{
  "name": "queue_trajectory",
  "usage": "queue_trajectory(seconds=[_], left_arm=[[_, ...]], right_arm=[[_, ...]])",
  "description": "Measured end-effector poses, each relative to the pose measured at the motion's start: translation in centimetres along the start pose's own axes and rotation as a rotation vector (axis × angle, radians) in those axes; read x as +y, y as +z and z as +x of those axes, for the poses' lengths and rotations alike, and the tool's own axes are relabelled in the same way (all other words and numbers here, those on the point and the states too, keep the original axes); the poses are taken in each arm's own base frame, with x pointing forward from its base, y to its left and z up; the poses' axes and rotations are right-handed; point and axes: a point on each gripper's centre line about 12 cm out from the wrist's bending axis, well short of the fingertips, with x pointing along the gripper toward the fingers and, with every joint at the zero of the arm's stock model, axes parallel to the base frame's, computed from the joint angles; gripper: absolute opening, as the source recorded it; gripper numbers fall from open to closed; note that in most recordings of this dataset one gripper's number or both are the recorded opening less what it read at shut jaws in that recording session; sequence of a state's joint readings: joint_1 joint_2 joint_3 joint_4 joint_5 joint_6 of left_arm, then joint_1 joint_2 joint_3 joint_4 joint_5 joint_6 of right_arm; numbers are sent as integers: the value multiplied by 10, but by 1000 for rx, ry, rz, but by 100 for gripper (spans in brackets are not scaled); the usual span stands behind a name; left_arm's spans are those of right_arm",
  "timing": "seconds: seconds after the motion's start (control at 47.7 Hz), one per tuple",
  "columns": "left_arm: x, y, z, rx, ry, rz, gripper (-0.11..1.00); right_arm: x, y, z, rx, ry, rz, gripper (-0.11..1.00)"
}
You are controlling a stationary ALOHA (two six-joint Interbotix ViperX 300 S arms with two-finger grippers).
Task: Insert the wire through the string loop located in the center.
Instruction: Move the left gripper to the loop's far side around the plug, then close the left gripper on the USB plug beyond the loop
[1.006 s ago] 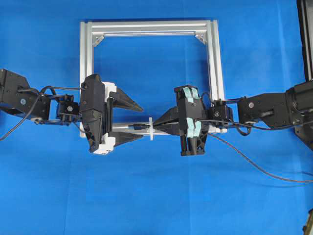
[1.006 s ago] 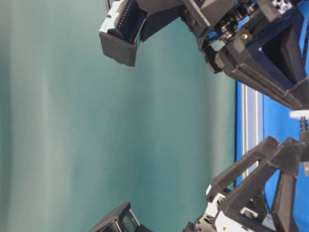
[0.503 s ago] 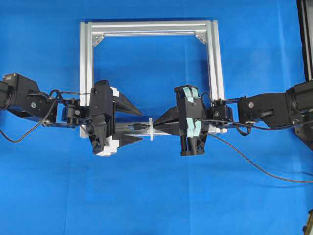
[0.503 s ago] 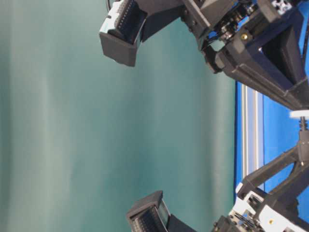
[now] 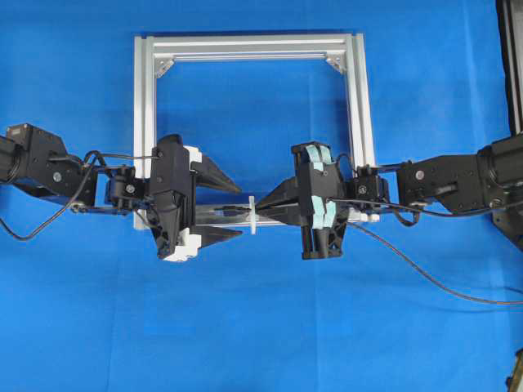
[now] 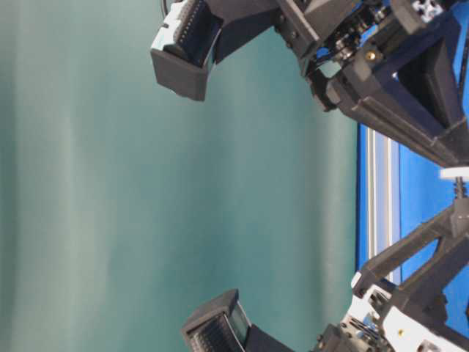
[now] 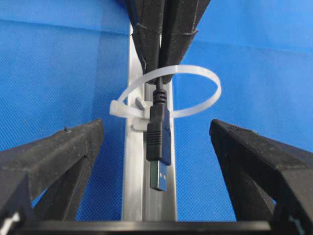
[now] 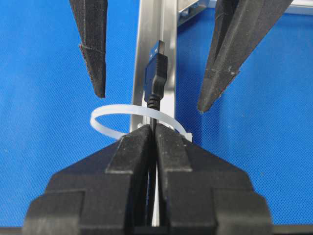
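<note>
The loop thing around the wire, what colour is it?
White, a bit see-through. The string loop circles the black wire, clearest in the left wrist view.

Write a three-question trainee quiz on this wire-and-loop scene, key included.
1. True or false: the plug of the wire has already passed through the string loop.
2. Which gripper clamps the wire? A) left gripper B) right gripper
3. Fill in: the left gripper's jaws stand ____ on either side of the plug.

Key: 1 true; 2 B; 3 open
</note>
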State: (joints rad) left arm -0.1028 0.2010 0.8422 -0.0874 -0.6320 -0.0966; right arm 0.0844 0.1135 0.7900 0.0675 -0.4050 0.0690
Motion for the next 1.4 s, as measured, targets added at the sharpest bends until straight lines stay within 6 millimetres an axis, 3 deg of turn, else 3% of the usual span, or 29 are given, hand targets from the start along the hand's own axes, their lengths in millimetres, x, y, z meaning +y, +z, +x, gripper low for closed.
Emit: queue_trajectory(seconds=[1.404], left_arm=[[0,1,0,-6,-1,3,91]], right_arm=[[-1,0,0,0,-1,1,-2]])
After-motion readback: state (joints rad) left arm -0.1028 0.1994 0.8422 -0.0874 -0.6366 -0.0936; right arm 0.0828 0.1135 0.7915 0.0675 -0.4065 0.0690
